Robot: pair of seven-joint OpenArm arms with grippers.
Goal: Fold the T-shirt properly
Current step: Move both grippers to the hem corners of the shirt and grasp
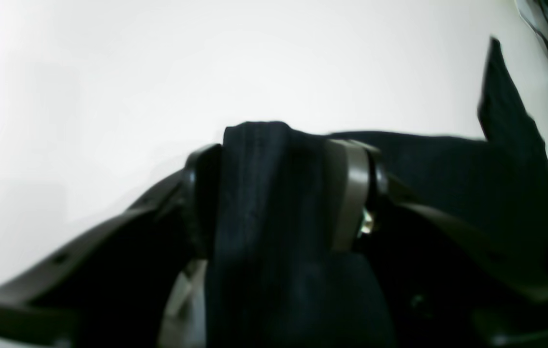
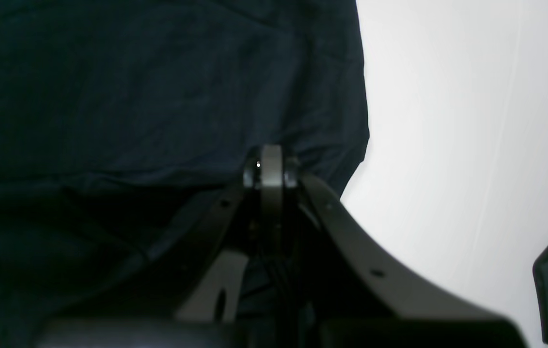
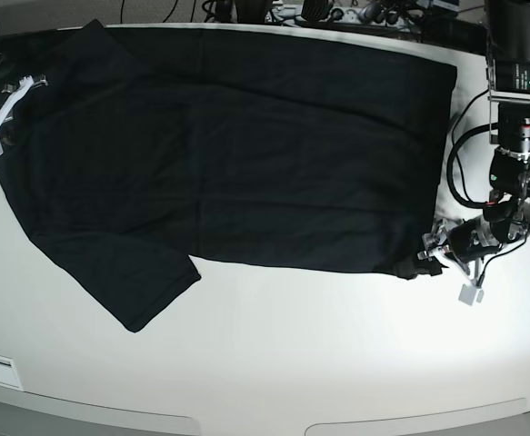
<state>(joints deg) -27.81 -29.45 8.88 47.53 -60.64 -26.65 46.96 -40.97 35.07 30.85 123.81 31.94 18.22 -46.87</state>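
One garment, the T-shirt (image 3: 237, 154), lies spread flat on the white table (image 3: 292, 363), long axis running left to right in the base view. Neck and sleeves point to that view's left; one sleeve (image 3: 133, 282) angles toward the near edge, and the hem lies at the right. At the far left, the right gripper (image 2: 271, 166) has its jaws shut, held well above the table over the shirt's edge; cloth between them cannot be confirmed. At the right, the left gripper (image 1: 279, 193) is closing on a bunched fold of the hem corner.
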